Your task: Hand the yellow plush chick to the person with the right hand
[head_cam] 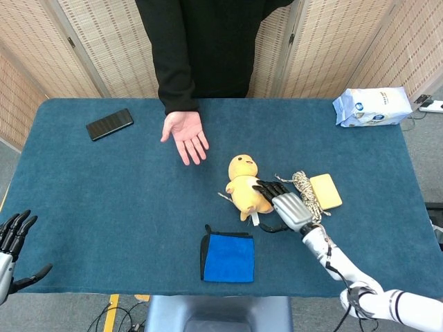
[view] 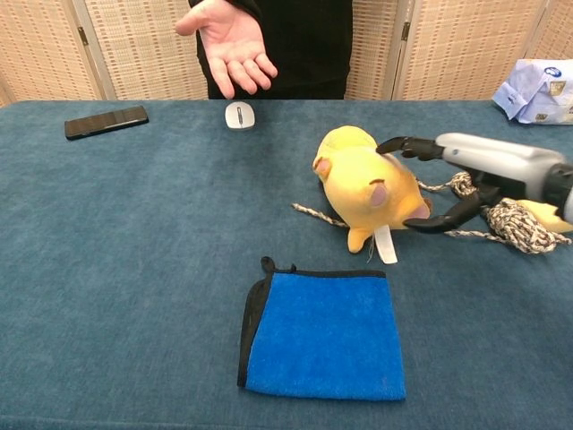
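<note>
Two groups of fingers (view: 403,145) on the right hand (head_cam: 287,207) sit spread around the chick (head_cam: 246,190), some over its top and the thumb low at its side. They are at the chick but I cannot tell if they squeeze it yet. The chick lies on the table (head_cam: 104,194), near the middle, just above the blue cloth (head_cam: 228,257) and beside the rope (head_cam: 306,194).

The job looks only begun. The reach is done. The grab, the lift and the pass to the person are left, I think. The person's palm (head_cam: 185,133) waits open, up and to the left of the chick.

The right arm comes in low from the right side. The left hand (head_cam: 12,238) hangs at the table's near left edge, fingers apart, holding nothing
</note>
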Action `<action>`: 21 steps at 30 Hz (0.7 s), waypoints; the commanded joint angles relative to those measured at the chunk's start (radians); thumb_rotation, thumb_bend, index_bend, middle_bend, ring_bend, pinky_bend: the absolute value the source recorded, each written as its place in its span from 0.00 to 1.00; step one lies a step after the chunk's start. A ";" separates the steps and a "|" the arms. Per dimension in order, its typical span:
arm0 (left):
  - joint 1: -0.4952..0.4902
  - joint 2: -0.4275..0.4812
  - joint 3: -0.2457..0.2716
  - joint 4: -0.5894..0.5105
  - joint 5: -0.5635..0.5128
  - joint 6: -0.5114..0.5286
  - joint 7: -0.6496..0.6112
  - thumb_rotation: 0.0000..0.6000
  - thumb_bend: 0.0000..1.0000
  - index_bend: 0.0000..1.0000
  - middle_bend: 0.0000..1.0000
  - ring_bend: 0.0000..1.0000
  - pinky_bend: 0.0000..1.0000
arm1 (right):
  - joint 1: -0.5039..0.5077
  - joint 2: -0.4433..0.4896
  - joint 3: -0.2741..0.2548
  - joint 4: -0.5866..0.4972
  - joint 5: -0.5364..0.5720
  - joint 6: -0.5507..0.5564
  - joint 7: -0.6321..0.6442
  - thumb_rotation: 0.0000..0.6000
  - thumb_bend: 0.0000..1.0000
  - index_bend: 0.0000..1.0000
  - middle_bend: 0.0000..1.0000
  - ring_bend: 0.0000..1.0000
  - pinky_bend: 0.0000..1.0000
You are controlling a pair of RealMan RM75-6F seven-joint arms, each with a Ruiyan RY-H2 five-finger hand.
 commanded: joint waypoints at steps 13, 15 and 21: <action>0.013 0.018 0.006 0.022 0.003 0.025 -0.059 1.00 0.20 0.00 0.07 0.07 0.16 | 0.050 -0.298 0.033 0.342 -0.064 0.255 -0.024 1.00 0.57 0.54 0.60 0.60 0.79; 0.013 0.016 0.006 0.021 0.002 0.023 -0.054 1.00 0.20 0.00 0.07 0.07 0.16 | 0.040 -0.276 0.038 0.314 -0.092 0.311 0.011 1.00 0.58 0.55 0.61 0.60 0.79; 0.006 0.012 0.005 0.016 -0.001 0.007 -0.040 1.00 0.20 0.00 0.07 0.07 0.16 | 0.029 -0.186 0.087 0.159 -0.115 0.406 -0.012 1.00 0.58 0.55 0.61 0.61 0.80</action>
